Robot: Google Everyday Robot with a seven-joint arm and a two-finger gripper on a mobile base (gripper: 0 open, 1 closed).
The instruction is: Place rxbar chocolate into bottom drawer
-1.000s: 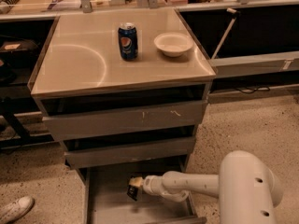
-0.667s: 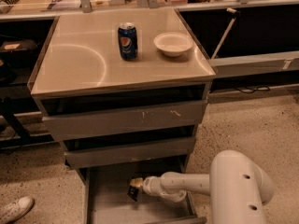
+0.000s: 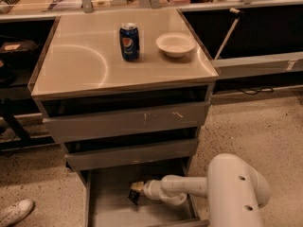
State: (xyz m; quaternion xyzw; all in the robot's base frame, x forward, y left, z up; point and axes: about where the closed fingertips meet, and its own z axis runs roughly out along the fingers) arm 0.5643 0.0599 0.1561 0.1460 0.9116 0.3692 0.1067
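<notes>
Grey metal frames the scene nearest the lens: the bottom drawer (image 3: 106, 205) stands pulled out below the table's front edge, and the robot's white arm (image 3: 189, 185) reaches in from the right. Its hand (image 3: 138, 191) sits low over the drawer floor, about midway across. It is opening to let go of the rxbar chocolate (image 3: 133, 198), which is at its tip just above the floor; whether the bar touches the floor cannot be told.

The black-wrapped bar is judged light and thin, somewhat bendable, with a slick wrapper. A pinch across the flat faces near one end suits it, and a short drop should not harm it. Its long axis looks tilted, with the upper end at the hand and the lower end angled down and left toward the drawer floor; the lettering cannot be read.

Above, two upper drawers (image 3: 128, 122) sit partly open, showing dark gaps. Farther back, on the table (image 3: 71, 65), a blue Pepsi can (image 3: 129, 42) stands upright near the middle of the far edge. A pale bowl (image 3: 175, 44) rests beside it toward the far right corner, apart from the can.
</notes>
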